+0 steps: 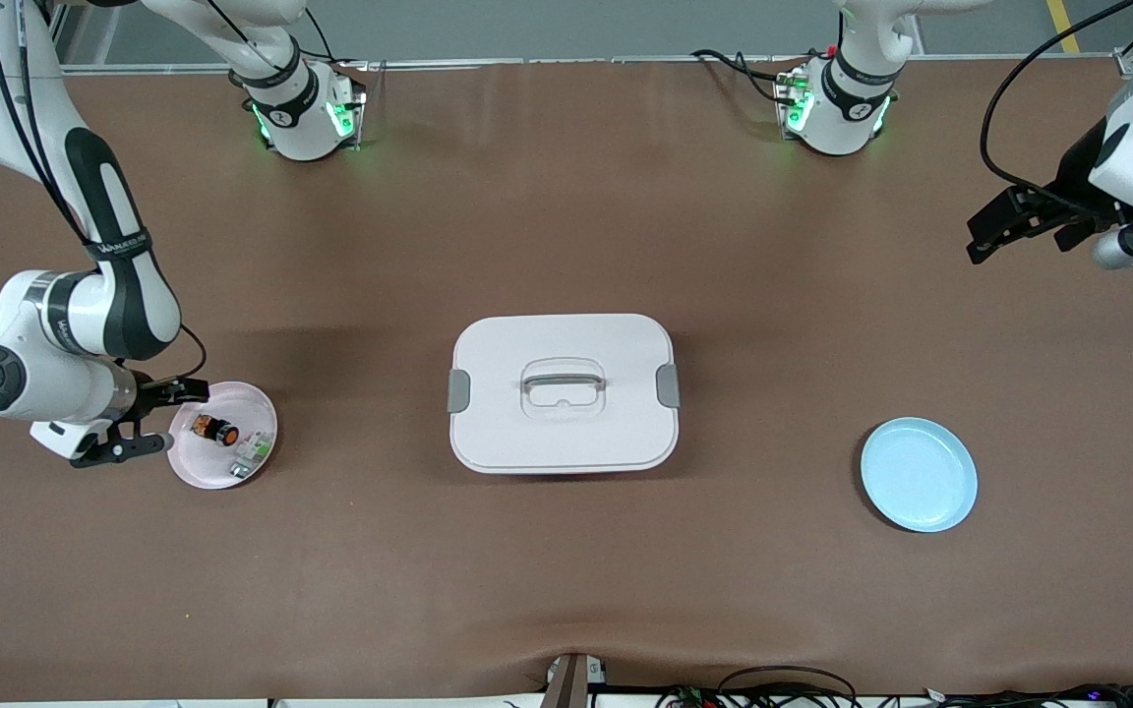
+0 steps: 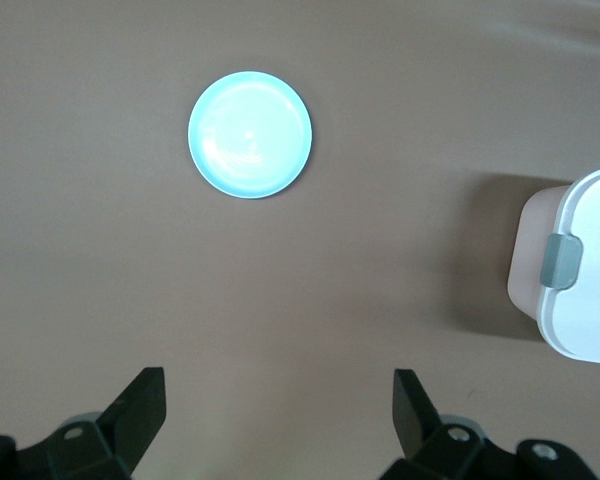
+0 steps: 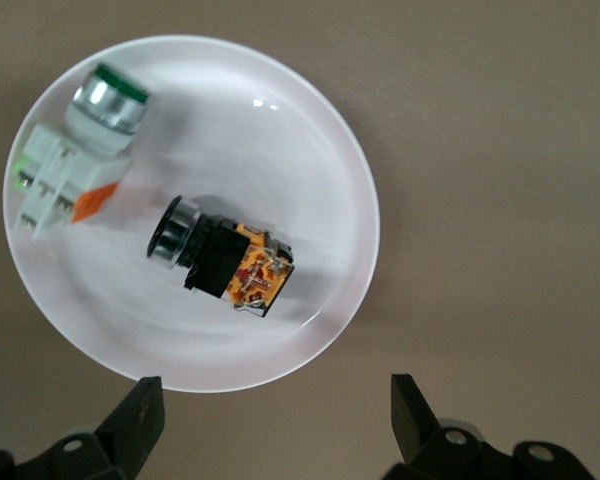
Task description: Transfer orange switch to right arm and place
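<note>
My right gripper (image 1: 139,421) hovers, jaws apart, at the rim of the pink plate (image 1: 257,411) holding the orange switch (image 1: 215,430). My left gripper (image 1: 1014,228) waits over bare bench (image 1: 566,590), jaws apart.

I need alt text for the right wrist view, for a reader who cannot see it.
A pink plate on the brown table holds the orange switch and a green-and-white switch, lying apart. The open right gripper hovers at the plate's edge.
</note>
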